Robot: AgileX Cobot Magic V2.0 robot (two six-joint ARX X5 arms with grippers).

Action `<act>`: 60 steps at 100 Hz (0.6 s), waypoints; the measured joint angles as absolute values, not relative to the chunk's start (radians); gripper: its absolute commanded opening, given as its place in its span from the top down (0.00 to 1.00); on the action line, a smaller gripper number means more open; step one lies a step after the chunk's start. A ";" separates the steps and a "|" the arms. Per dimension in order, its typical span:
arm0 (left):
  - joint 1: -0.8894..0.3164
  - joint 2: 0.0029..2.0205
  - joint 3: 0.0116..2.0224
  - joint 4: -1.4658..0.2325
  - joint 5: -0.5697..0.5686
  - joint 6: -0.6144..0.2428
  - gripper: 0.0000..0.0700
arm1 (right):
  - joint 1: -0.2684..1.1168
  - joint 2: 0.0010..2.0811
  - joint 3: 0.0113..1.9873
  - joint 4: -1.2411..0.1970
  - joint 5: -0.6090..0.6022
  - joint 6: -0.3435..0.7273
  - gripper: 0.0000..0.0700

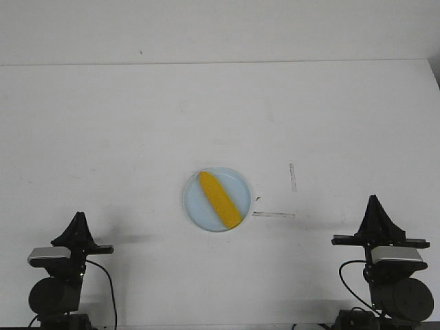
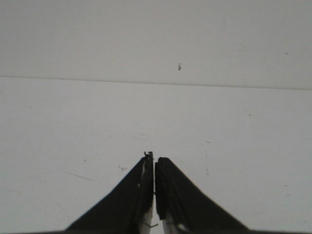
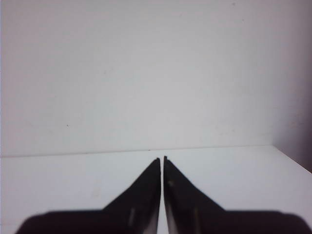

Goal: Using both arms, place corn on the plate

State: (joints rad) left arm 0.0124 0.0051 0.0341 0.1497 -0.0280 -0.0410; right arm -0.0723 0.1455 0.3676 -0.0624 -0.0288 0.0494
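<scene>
Yellow corn (image 1: 219,200) on plate (image 1: 194,206), apart from each gripper.

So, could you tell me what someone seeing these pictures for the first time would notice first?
The bright yellow corn stands out most, lying diagonally on the pale blue plate in the middle of the white table. Next come the two black arms at the near edge, the left gripper and the right gripper, both shut, empty and well apart from the plate.
</scene>
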 measured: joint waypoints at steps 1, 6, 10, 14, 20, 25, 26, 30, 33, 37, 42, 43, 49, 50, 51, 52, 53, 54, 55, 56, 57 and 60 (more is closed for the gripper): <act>0.012 0.005 0.034 0.151 -0.028 -0.041 1.00 | -0.072 0.146 0.368 -0.062 -0.028 0.049 0.99; 0.012 0.005 0.034 0.164 -0.028 -0.041 1.00 | -0.072 0.146 0.368 -0.062 -0.029 0.049 0.99; 0.012 0.005 0.034 0.178 -0.027 -0.041 1.00 | -0.072 0.146 0.368 -0.062 -0.029 0.049 0.99; 0.012 0.005 0.034 0.191 -0.027 -0.041 1.00 | -0.072 0.146 0.368 -0.062 -0.029 0.049 0.99; 0.012 0.005 0.034 0.202 -0.027 -0.041 1.00 | -0.072 0.146 0.368 -0.062 -0.029 0.049 0.99; 0.012 0.005 0.034 0.198 -0.027 -0.041 1.00 | -0.072 0.146 0.368 -0.062 -0.029 0.049 0.99; 0.012 0.005 0.034 0.196 -0.028 -0.041 1.00 | -0.072 0.146 0.368 -0.062 -0.029 0.049 0.99; 0.012 0.005 0.034 0.187 -0.027 -0.041 1.00 | -0.072 0.146 0.368 -0.062 -0.029 0.049 0.99; 0.012 0.005 0.034 0.179 -0.027 -0.041 1.00 | -0.072 0.146 0.368 -0.062 -0.028 0.049 0.99; 0.012 0.005 0.034 0.170 -0.027 -0.041 1.00 | -0.072 0.146 0.368 -0.062 -0.029 0.049 0.99; 0.012 0.005 0.034 0.165 -0.027 -0.041 1.00 | -0.072 0.146 0.368 -0.062 -0.028 0.049 0.99; 0.012 0.005 0.034 0.164 -0.027 -0.041 1.00 | -0.072 0.146 0.368 -0.062 -0.028 0.049 0.99; 0.012 0.005 0.034 0.159 -0.027 -0.041 1.00 | -0.072 0.146 0.368 -0.062 -0.028 0.049 0.99; 0.012 0.005 0.034 0.157 -0.027 -0.041 1.00 | -0.072 0.146 0.368 -0.062 -0.029 0.049 0.99; 0.012 0.005 0.034 0.155 -0.027 -0.041 1.00 | -0.072 0.146 0.368 -0.062 -0.029 0.049 0.99; 0.012 0.005 0.034 0.152 -0.027 -0.041 1.00 | -0.072 0.146 0.368 -0.062 -0.029 0.049 0.99; 0.012 0.005 0.034 0.149 -0.027 -0.041 1.00 | -0.072 0.146 0.368 -0.062 -0.028 0.049 0.99; 0.012 0.005 0.034 0.147 -0.027 -0.041 1.00 | -0.072 0.146 0.368 -0.062 -0.029 0.049 0.99; 0.012 0.005 0.034 0.144 -0.027 -0.041 1.00 | -0.072 0.146 0.368 -0.062 -0.029 0.049 0.99; 0.012 0.005 0.034 0.141 -0.027 -0.041 1.00 | -0.072 0.146 0.368 -0.062 -0.029 0.049 0.99; 0.012 0.005 0.034 0.140 -0.026 -0.041 1.00 | -0.072 0.146 0.368 -0.062 -0.029 0.049 0.99; 0.012 0.005 0.034 0.136 -0.022 -0.041 1.00 | -0.072 0.146 0.368 -0.062 -0.029 0.049 0.99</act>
